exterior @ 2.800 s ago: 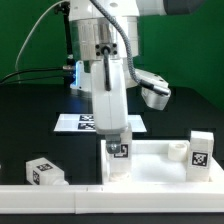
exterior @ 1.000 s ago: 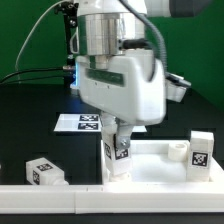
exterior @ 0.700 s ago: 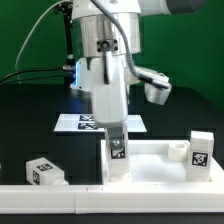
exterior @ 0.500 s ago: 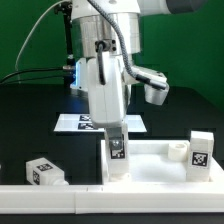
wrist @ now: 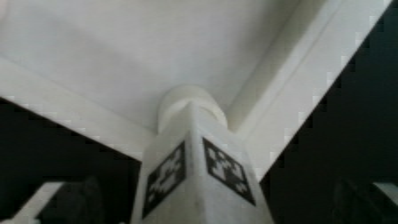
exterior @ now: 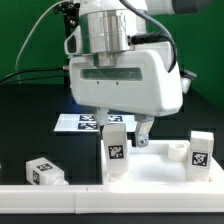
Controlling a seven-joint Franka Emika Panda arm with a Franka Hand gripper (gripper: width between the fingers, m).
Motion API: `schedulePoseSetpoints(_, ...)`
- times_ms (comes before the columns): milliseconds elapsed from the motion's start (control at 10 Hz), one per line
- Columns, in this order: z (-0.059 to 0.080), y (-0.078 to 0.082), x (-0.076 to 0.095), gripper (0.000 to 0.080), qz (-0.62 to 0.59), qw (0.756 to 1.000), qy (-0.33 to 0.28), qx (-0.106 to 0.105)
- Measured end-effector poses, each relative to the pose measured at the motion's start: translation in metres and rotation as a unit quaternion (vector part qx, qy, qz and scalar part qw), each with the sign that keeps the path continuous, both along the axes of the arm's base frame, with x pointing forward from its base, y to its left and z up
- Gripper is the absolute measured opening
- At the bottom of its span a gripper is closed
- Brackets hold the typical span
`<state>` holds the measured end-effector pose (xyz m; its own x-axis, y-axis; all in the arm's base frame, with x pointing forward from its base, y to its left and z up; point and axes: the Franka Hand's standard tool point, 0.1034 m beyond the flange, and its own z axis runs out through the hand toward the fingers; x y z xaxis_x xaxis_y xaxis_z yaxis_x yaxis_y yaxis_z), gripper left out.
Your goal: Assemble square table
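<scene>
The white square tabletop (exterior: 160,168) lies at the front of the exterior view, rim up. A white leg (exterior: 115,150) with a black-and-white tag stands upright in its corner toward the exterior view's left. It also fills the middle of the wrist view (wrist: 196,165). My gripper (exterior: 123,128) hangs over the leg's top with one finger on each side, open, and gaps show between the fingers (wrist: 68,198) and the leg. A second leg (exterior: 200,152) stands at the tabletop's right corner. A third leg (exterior: 45,171) lies loose on the table at the left.
The marker board (exterior: 85,122) lies flat behind the tabletop, partly hidden by my hand. A long white rail (exterior: 100,205) runs along the front edge. A green backdrop stands behind the black table.
My hand has turned about its vertical axis, so its broad face now shows. The fingers now stand apart beside the leg. The leg stays upright in its corner.
</scene>
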<state>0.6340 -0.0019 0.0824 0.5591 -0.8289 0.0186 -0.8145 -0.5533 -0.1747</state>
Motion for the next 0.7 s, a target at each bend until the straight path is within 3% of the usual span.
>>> schedulePoseSetpoints(200,0.0000,-0.0021,0.0006,0.0648,0.098,0.995,-0.009,-0.018)
schedulePoseSetpoints(300,0.0017,-0.0063,0.0030,0.0649,0.207,0.977,-0.023,-0.042)
schedulePoseSetpoints(400,0.0017,-0.0087,0.0023,0.0649,0.290,0.955,-0.027,-0.053)
schedulePoseSetpoints(600,0.0005,-0.0095,0.0011,0.0649,0.318,0.946,-0.026,-0.054)
schedulePoseSetpoints(700,0.0001,-0.0095,0.0009,0.0519,0.297,0.953,-0.024,-0.051)
